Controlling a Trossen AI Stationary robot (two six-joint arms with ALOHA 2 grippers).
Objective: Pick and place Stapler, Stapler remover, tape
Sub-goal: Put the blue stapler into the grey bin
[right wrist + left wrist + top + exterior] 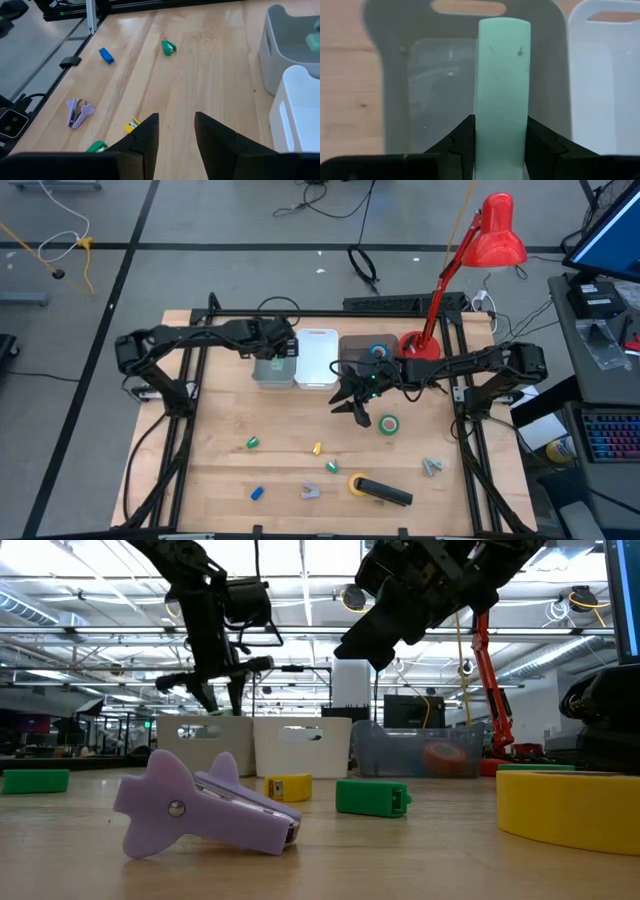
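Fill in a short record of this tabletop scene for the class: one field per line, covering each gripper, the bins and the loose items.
left gripper: shut on a pale green stapler, held over the grey bin
right gripper: open, empty, above the table in front of the clear bin
white bin: between the grey and clear bins
green tape: flat on the table, near the right gripper
yellow tape: near the front edge, beside a black stapler
purple remover: lying on the table, near the front

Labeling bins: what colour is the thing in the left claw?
Pale mint green stapler, clamped in the left claw over the grey bin; clearest in the left wrist view.
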